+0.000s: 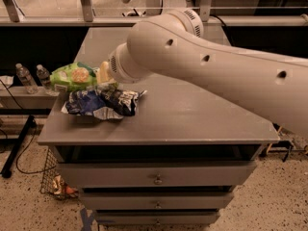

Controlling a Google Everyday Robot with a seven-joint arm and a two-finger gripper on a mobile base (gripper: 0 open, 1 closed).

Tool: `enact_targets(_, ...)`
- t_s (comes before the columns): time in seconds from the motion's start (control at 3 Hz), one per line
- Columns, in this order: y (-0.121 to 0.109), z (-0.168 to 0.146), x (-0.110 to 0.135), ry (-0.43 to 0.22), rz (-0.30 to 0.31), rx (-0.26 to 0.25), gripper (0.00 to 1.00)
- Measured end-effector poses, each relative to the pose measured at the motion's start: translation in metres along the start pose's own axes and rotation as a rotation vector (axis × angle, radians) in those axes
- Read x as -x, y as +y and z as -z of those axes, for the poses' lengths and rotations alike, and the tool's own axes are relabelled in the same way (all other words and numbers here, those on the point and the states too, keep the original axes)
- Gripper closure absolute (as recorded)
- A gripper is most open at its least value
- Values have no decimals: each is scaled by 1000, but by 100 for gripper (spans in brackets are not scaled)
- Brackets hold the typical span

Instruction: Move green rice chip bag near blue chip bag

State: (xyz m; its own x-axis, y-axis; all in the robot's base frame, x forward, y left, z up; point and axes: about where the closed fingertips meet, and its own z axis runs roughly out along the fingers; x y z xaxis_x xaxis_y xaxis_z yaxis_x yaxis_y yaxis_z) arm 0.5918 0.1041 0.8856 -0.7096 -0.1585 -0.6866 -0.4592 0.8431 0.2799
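We judge the move nearly done: the bright green glossy rice chip bag [72,76] sits against the claw [103,73], just behind the wrinkled dark-blue foil chip bag [101,102] lying under the claw on the grey desk [192,119], though we cannot tell whether the claw grips, so letting go and backing off may be left.

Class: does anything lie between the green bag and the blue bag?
Nothing visible does. The green bag is directly behind the blue bag, about touching it. The gripper is right against the green bag.
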Motion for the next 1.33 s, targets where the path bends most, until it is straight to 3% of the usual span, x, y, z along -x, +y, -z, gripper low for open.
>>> enact_targets(0.33,1,2,1,-3,3,-1,0)
enact_targets(0.67,-23,24,14,-46,0,-41,0)
enact_targets(1.0,-58,52,19,-95,-34,-99,0)
enact_targets(1.33,-122,96,2,-151,-142,-203,0)
